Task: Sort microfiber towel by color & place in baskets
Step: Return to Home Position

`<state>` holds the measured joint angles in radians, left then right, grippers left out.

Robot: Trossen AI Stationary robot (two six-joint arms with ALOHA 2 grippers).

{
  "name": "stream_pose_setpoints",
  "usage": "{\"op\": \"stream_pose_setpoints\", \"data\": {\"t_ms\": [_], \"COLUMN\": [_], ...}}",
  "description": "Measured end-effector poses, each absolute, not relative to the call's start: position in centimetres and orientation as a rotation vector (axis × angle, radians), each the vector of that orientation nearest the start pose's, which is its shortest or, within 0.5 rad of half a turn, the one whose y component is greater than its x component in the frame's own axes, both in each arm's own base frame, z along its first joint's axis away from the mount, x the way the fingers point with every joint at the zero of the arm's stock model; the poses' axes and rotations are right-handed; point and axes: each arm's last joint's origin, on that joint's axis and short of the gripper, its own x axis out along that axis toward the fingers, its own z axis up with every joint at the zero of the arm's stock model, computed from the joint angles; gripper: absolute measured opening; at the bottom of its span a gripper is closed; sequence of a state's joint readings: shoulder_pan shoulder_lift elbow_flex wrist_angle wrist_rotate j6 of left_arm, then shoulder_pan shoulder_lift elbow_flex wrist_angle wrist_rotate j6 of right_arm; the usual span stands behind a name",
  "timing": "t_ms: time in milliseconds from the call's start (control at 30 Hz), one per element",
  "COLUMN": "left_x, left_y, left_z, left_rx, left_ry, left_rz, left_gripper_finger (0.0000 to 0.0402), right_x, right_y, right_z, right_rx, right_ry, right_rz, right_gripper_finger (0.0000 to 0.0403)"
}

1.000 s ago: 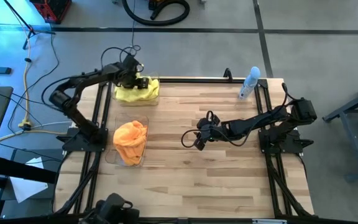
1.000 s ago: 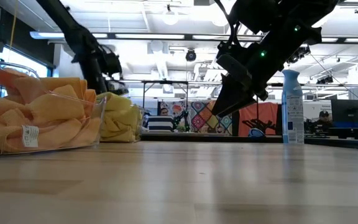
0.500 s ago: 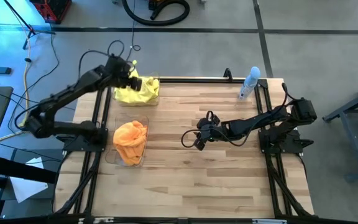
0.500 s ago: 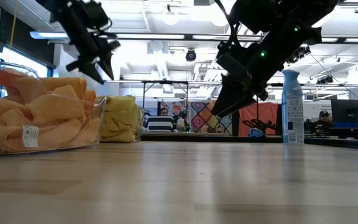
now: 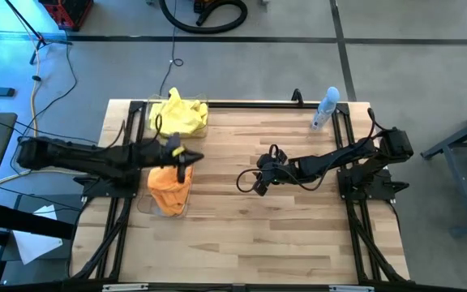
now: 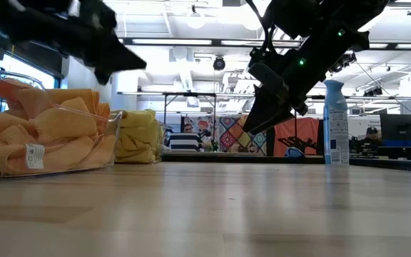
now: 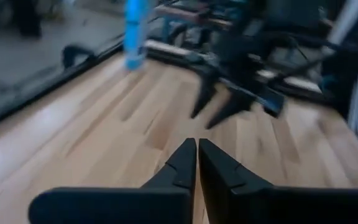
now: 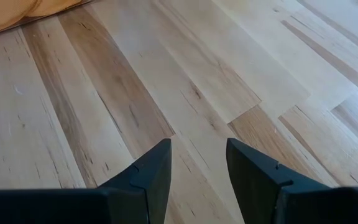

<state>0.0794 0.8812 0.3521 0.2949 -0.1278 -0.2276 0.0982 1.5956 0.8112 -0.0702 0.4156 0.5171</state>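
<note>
— Over the near basket (image 5: 143, 203), your left gripper (image 5: 186, 156) hung with its fingers pressed together on nothing. What worried you?

— The heap under it. The orange towels (image 5: 170, 186) were piled above that basket's rim. Had you dipped while drawing the arm home, a finger could have caught a fold and dragged a cloth out onto the table (image 5: 298, 235).

— And the bin itself?

— Light clear plastic, by my guess. A knock on its wall could have slid or tipped it. The far basket (image 5: 207, 113) held the yellow towels (image 5: 177, 116), also piled above the rim, so a jolt might have spilled those too.

— Your other arm?

— Your right gripper (image 5: 248, 183) waited over mid-table, fingers spread and empty, well apart from both baskets and from the spray bottle (image 5: 326, 107) at the far right. I saw no trouble there, unless you had swung both arms inward together.
</note>
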Motion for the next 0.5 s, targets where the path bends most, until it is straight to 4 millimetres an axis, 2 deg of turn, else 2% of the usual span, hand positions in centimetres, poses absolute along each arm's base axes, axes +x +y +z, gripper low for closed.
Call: {"op": "stream_pose_setpoints", "data": {"t_ms": [167, 500], "left_x": [17.9, 15.7], "left_y": [-0.1, -0.4], "left_z": [20.6, 19.4], "left_rx": [0.032, 0.059], "left_ry": [0.221, 0.178], "left_rz": [0.139, 0.086], "left_gripper_finger": [0.0002, 0.0], "right_x": [30.3, 30.2], "right_y": [1.8, 1.8], "right_z": [16.4, 16.2], "right_rx": [0.269, 0.283], "right_ry": [0.73, 0.73], "right_rz": [-0.507, -0.515], "right_gripper_finger": [0.0148, 0.0149]}}
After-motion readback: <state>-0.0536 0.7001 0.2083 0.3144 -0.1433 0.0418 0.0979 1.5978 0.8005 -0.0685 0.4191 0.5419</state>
